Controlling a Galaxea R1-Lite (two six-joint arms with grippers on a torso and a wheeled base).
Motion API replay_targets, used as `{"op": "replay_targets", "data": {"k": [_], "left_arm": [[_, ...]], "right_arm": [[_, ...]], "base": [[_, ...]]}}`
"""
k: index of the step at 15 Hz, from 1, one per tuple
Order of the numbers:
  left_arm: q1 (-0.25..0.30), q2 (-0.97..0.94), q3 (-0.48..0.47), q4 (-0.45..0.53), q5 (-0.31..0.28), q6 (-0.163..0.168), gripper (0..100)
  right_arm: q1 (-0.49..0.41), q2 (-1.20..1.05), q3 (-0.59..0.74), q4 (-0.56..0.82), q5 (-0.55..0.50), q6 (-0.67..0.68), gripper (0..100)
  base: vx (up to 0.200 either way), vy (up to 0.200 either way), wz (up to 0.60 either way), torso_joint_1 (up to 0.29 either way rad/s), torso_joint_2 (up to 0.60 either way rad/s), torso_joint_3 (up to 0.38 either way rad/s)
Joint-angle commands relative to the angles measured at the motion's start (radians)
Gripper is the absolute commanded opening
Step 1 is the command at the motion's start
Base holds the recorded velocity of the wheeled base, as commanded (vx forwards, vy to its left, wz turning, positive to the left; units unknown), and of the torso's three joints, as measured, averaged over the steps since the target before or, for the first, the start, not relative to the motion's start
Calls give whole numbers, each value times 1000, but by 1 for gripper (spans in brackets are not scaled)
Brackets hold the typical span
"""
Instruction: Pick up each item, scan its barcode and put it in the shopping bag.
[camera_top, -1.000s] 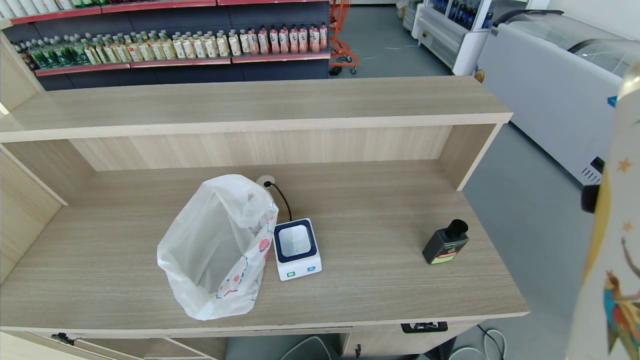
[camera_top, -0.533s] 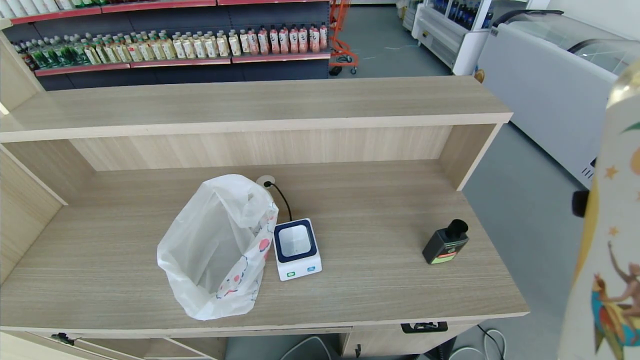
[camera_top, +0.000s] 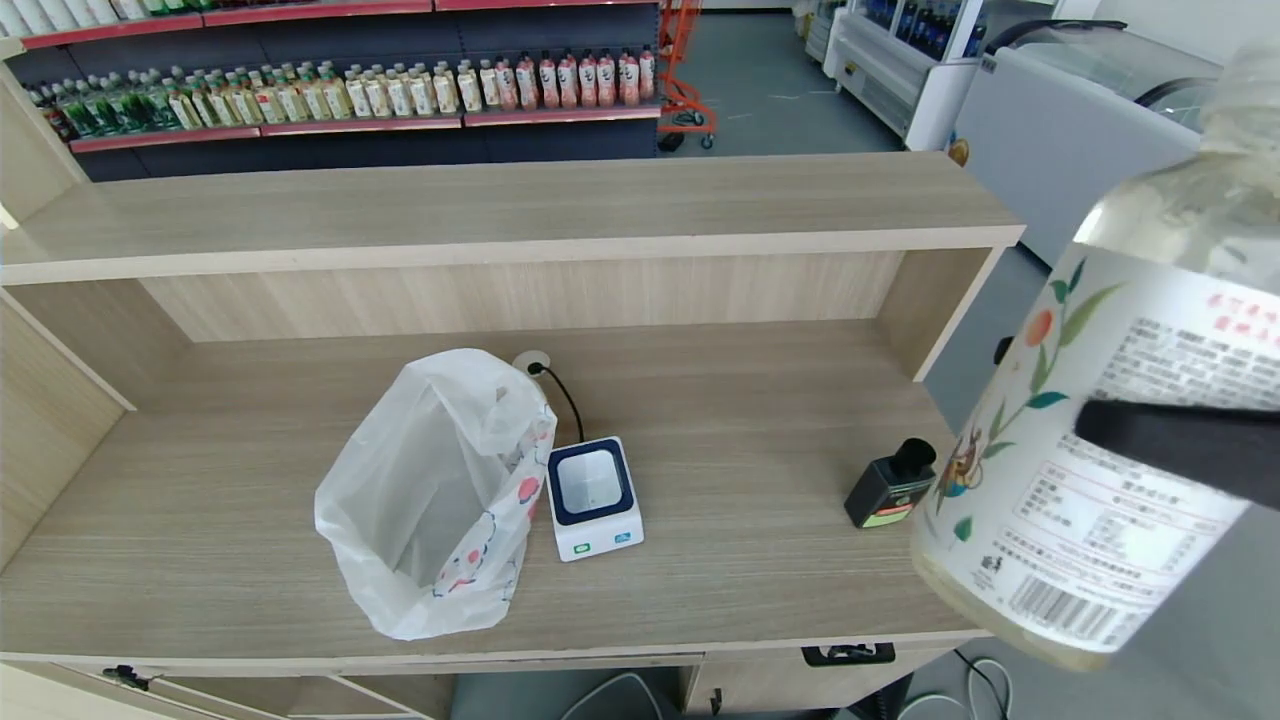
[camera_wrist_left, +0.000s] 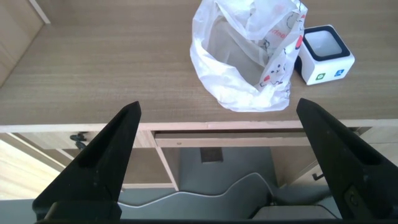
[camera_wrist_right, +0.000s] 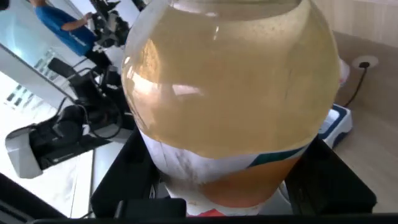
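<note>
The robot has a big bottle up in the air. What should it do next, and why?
Probably swing the bottle over to the scanner, barcode facing its window. The right gripper holds the bottle up beyond the right end of the counter, far from the scanner, so it likely isn't scanned yet; the open shopping bag waits beside the scanner.

I've got print on the big bottle (camera_top: 1175, 215), held close to my camera, well right of the scanner (camera_top: 593, 497). Red characters sit near the top of its label (camera_top: 1060, 500), blocks of small text run below, and there's a barcode (camera_top: 1065, 607) at the lower edge; none of it is legible to me. The scanner shows two small icons (camera_top: 582, 547), green and blue. Right of the scanner, the small dark bottle (camera_top: 890, 487) has a green-and-red sticker (camera_top: 884, 517), too small to read.
</note>
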Motion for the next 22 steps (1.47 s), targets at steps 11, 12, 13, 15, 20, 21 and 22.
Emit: {"op": "replay_targets", "data": {"k": [11, 12, 13, 15, 20, 21, 22], "left_arm": [[0, 0, 0, 0, 0, 0, 100], [0, 0, 0, 0, 0, 0, 100], [0, 0, -1, 0, 0, 0, 100], [-2, 0, 0, 0, 0, 0, 100], [0, 0, 0, 0, 0, 0, 100], [0, 0, 0, 0, 0, -2, 100], [0, 0, -1, 0, 0, -2, 100]], "right_arm": [[-169, 141, 334, -406, -507, -530, 0], [-172, 139, 342, -406, -507, -544, 0], [-175, 138, 345, -406, -507, -568, 0], [-184, 136, 349, -406, -505, -596, 0], [-195, 144, 352, -406, -507, -624, 0], [-195, 149, 351, -406, -507, -627, 0], [-195, 150, 351, -406, -507, -627, 0]], "base": [[0, 0, 0, 0, 0, 0], [0, 0, 0, 0, 0, 0], [0, 0, 0, 0, 0, 0], [0, 0, 0, 0, 0, 0], [0, 0, 0, 0, 0, 0], [0, 200, 0, 2, 2, 2], [0, 200, 0, 2, 2, -2]]}}
